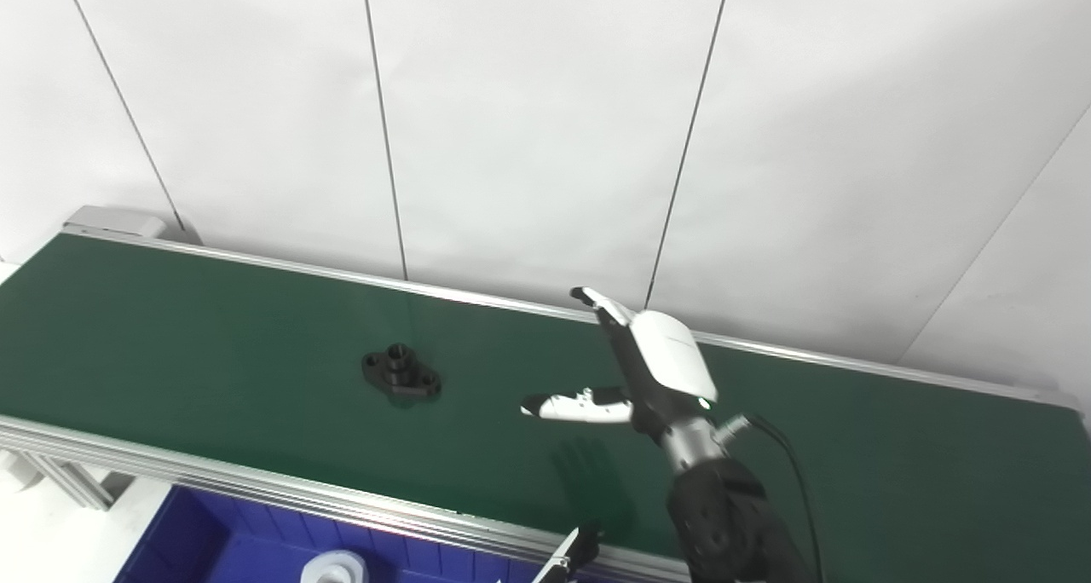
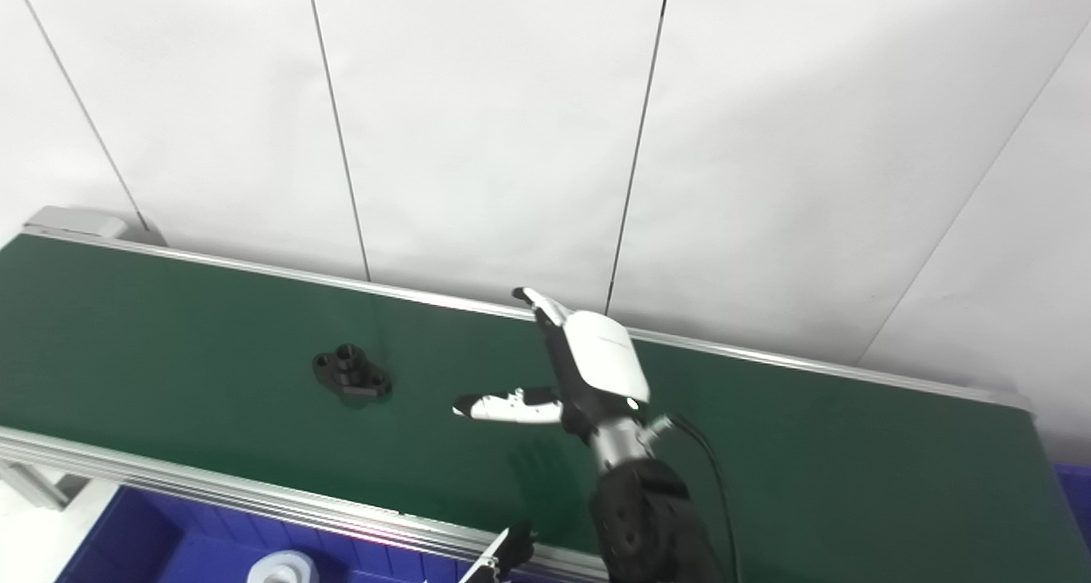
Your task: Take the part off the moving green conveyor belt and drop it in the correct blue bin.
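Task barely begun: the black flanged part (image 1: 401, 372) lies flat on the green conveyor belt (image 1: 170, 336), ungrasped.

Right hand (image 1: 635, 370) hovers over the belt, at about 3 o'clock from the part and well apart from it. Fingers spread, thumb (image 1: 567, 407) pointing toward the part; it holds nothing.

Left hand (image 1: 571, 557): only a dark tip shows at the bottom edge, near the belt's near rail. Cannot tell whether it is spread or closed.

Left to do, by my reading: close the gap, grasp, lift, carry, release.

Blue bin (image 1: 213, 536) sits below the near rail at about 7 o'clock from the part, with a white ring-shaped piece (image 1: 334, 568) in it. Whether this is the correct bin cannot be told.

Room: bare belt all round the part. Aluminium rails (image 1: 256, 481) border both long edges; wall panels (image 1: 528, 123) stand just behind the far rail.
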`<state>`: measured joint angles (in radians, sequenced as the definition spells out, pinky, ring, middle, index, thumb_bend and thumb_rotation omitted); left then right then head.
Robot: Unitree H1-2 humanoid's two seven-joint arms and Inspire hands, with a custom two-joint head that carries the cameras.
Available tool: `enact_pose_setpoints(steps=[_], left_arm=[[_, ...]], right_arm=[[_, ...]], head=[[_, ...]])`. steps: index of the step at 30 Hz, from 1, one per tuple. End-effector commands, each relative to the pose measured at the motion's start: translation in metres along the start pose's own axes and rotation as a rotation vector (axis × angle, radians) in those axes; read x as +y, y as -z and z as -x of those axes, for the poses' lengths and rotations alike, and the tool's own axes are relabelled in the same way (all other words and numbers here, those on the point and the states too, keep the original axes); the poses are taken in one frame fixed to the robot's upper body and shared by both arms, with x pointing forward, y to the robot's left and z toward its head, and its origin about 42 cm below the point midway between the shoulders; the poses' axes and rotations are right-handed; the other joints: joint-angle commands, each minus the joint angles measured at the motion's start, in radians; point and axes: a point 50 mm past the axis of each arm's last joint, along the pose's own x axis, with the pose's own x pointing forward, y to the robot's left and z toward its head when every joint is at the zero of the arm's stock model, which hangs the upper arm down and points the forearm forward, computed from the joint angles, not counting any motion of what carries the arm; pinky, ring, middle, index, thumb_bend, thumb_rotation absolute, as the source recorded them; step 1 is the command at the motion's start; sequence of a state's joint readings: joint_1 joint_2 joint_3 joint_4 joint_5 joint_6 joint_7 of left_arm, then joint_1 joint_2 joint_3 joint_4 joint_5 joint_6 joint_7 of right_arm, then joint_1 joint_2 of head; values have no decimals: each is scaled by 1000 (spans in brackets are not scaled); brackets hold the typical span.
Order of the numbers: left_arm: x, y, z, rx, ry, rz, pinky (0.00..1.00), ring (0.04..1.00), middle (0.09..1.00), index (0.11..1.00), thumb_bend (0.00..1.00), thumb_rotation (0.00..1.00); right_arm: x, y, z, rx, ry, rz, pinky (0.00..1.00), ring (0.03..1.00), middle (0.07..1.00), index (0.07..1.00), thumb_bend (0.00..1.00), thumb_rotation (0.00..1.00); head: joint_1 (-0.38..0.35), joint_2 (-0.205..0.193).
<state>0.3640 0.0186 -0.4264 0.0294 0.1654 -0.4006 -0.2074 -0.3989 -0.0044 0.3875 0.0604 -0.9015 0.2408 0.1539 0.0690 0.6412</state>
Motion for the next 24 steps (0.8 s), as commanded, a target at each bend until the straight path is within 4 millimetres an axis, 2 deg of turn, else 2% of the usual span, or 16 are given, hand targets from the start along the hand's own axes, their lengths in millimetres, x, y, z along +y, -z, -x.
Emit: enact_pose_setpoints(steps=[1, 5, 7, 9, 16, 19, 24], left_arm=[[-8, -9, -9, -52, 2, -6, 870, 990, 1000, 1000, 948, 636], [-11, -11, -9, -47, 18, -25, 851, 988, 1000, 1000, 943, 647], [-12, -12, -9, -45, 23, -32, 859, 988, 1000, 1000, 944, 646], [-14, -13, -9, -46, 22, -33, 865, 989, 1000, 1000, 945, 644], [-26, -19, -10, -52, 11, -39, 855, 984, 1000, 1000, 970, 642], [-30, -23, -9, -45, 13, -49, 832, 984, 1000, 1000, 976, 665], [-38, -30, -9, -47, 8, -40, 821, 999, 1000, 1000, 973, 668]], right_arm=[[-12, -26, -20, -30, 24, 34, 709, 807, 851, 890, 1000, 657], [-10, -43, -40, -21, -4, 89, 654, 739, 811, 874, 1000, 633], [-6, -50, -50, -27, -27, 131, 544, 653, 770, 871, 1000, 626], [-2, -56, -58, -35, -54, 173, 519, 634, 764, 879, 1000, 643], [14, -63, -73, -33, -112, 203, 495, 621, 754, 874, 1000, 623], [20, -67, -78, -29, -135, 215, 445, 579, 744, 877, 1000, 621], [30, -74, -84, -31, -169, 242, 433, 553, 724, 878, 1000, 618]], head=[[6, 3], [7, 10], [8, 13], [10, 14], [33, 27], [34, 30], [46, 40]])
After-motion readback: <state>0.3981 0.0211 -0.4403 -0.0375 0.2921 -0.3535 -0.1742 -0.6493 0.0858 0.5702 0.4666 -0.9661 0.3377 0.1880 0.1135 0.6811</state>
